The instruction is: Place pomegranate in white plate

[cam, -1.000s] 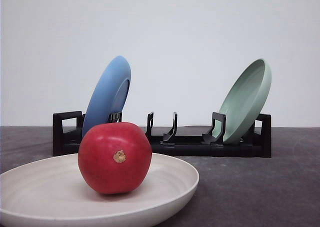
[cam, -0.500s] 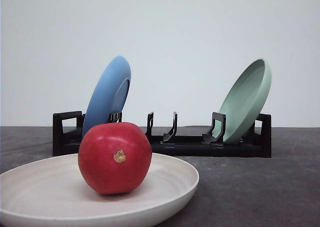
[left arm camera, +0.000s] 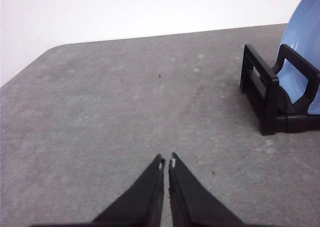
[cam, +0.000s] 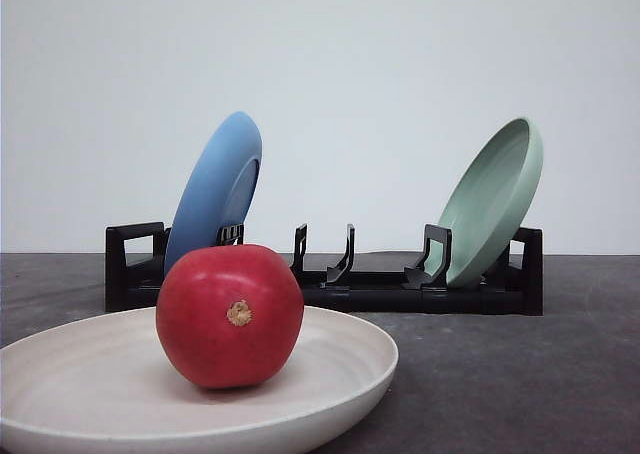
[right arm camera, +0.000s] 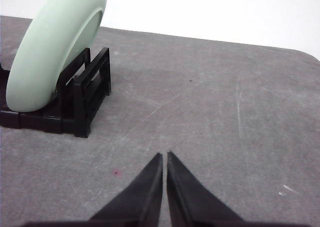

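Note:
The glossy red pomegranate [cam: 230, 315] rests inside the cream white plate [cam: 340, 374] at the near left of the table, its tan nub facing the front camera. My left gripper [left arm camera: 166, 162] hovers shut over bare grey table, with nothing between its black fingers, off to the side of the rack's blue-plate end. My right gripper [right arm camera: 164, 156] is likewise shut and holds nothing, over bare table beside the rack's green-plate end.
A black dish rack [cam: 330, 284] stands across the back of the table. A blue plate [cam: 215, 189] leans in its left slot and a pale green plate [cam: 495, 199] in its right slot. The table's edge curves in the left wrist view.

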Action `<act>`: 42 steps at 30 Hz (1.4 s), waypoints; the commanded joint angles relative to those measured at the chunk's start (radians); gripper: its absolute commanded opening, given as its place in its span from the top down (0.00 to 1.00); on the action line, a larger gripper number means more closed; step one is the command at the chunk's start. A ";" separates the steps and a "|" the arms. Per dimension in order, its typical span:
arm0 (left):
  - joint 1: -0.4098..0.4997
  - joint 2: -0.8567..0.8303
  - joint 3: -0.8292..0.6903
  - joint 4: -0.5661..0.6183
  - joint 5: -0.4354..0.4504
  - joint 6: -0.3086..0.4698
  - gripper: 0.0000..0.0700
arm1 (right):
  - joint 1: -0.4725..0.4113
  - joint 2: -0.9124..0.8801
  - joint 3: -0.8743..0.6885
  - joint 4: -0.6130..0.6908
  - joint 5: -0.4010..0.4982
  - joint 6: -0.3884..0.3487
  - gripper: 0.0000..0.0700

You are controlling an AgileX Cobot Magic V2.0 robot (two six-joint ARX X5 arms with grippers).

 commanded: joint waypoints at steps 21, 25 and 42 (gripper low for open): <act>0.002 -0.002 -0.009 -0.003 0.001 0.006 1.00 | -0.002 -0.003 -0.004 0.011 0.001 -0.001 0.99; 0.002 -0.002 -0.009 -0.003 0.001 0.007 1.00 | -0.002 -0.003 -0.004 0.011 0.001 -0.001 0.99; 0.002 -0.002 -0.009 -0.003 0.001 0.006 1.00 | -0.002 -0.003 -0.004 0.011 0.001 -0.001 0.99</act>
